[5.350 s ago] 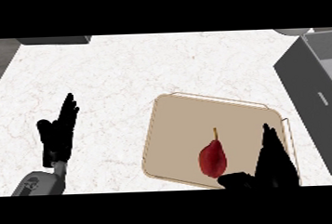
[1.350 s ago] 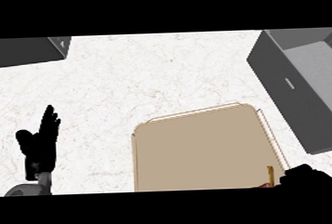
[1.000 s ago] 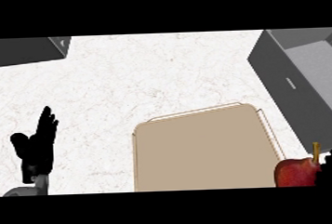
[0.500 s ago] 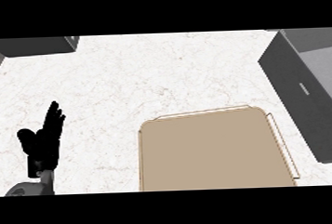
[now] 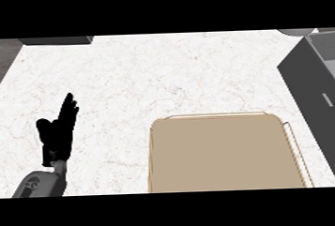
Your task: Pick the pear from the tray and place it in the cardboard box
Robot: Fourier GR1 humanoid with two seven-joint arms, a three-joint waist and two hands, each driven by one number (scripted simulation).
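Where the left hand (image 5: 57, 133) rests: at the view's left side, over the counter (image 5: 169, 72), well apart from the tray (image 5: 224, 155).
State of the left hand: open, with the fingers straight and close together, pointing up the view and slightly to the right. The thumb stands off on the left side, and the hand holds nothing.
Run of the left forearm (image 5: 41, 185): grey, coming in at the lower left corner and ending in the black hand.
State of the right hand: out of view, so it cannot be told.
Place of the pear: cannot be told; the head view shows it neither on the tray nor at the cardboard box (image 5: 312, 95).
Lie of the tray: flat at the lower middle to right. It is tan, with clipped far corners and a thin pale rim, and its near end is cut by the view's lower edge.
Lie of the cardboard box: grey, along the right edge near the tray's right rim, with a strip of counter between them. A dark outer wall with a small pale slot faces the tray, the inside is lighter, and the box is partly cut off by the view's edge.
Look of the counter: white with faint veining.
Far left corner: a dark grey block (image 5: 55, 41) at the counter's top edge.
Far right corner: a pale round thing (image 5: 295, 31) just beside the box's far end; too little of it shows to tell what it is.
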